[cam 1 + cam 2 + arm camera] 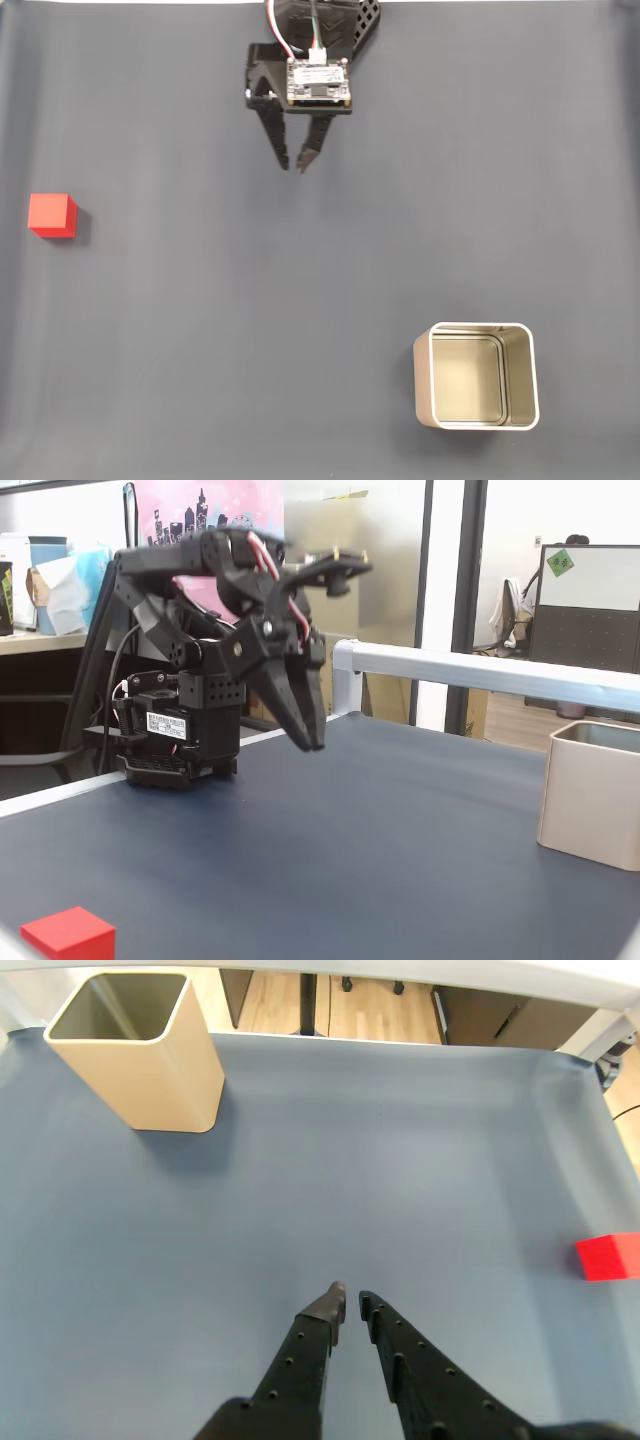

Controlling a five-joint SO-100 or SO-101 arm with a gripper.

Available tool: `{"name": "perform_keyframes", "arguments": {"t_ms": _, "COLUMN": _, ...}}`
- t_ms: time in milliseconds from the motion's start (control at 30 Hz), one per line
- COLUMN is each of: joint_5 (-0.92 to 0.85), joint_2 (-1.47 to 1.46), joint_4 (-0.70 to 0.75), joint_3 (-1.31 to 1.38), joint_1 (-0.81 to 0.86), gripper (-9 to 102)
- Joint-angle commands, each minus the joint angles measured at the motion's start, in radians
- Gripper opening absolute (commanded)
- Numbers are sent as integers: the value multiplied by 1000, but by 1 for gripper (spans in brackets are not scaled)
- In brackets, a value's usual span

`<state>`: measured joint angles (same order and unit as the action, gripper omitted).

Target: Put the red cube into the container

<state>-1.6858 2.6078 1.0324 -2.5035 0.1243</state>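
A: Item one, the top-down fixed view. What do you have?

B: You have the gripper (pixel 294 166) near the top centre, over the mat (pixel 200 350), fingers pointing down the picture and drawn nearly together, with only a slim gap at the tips. It holds nothing. A small board with red and white wires sits on the arm just above it.

A: And the task items there?

B: The cube (pixel 52 215) lies at the far left edge of that view, flat on the mat, well apart from the gripper. The tin (pixel 476 376) stands at lower right, open side up, nothing inside that you can see.

A: Item two, the wrist view.

B: You see the gripper (pixel 349 1307) coming up from the bottom edge, its two black fingers almost touching at the tips, bare mat between and around them. The cube (pixel 610 1257) sits at the right edge, partly cut off. The tin (pixel 135 1045) is at upper left, upright.

A: Item three, the side fixed view.

B: Your gripper (pixel 310 744) hangs above the mat, tips pointing down and close together, clear of the surface. The cube (pixel 68 934) rests at the bottom left corner, in the foreground. The tin (pixel 592 795) stands at the right edge, cut off by the frame. Cube and tin are well apart in all three views.
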Motion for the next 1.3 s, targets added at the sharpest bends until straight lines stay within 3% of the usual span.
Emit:
{"name": "perform_keyframes", "arguments": {"t_ms": 0, "joint_5": -67, "joint_2": -84, "joint_4": 46, "joint_3": 176, "joint_1": 61, "gripper": 0}}
{"name": "perform_keyframes", "arguments": {"t_ms": 133, "joint_5": -130, "joint_2": -244, "joint_4": 100, "joint_3": 337, "joint_1": 173, "gripper": 0}}
{"name": "perform_keyframes", "arguments": {"t_ms": 700, "joint_5": -319, "joint_2": -744, "joint_4": 92, "joint_3": 848, "joint_1": 575, "gripper": 1}}
{"name": "perform_keyframes", "arguments": {"t_ms": 967, "joint_5": -387, "joint_2": -936, "joint_4": 81, "joint_3": 1023, "joint_1": 692, "gripper": 18}}
{"name": "perform_keyframes", "arguments": {"t_ms": 1267, "joint_5": -540, "joint_2": -1109, "joint_4": -89, "joint_3": 1078, "joint_1": 758, "gripper": 34}}
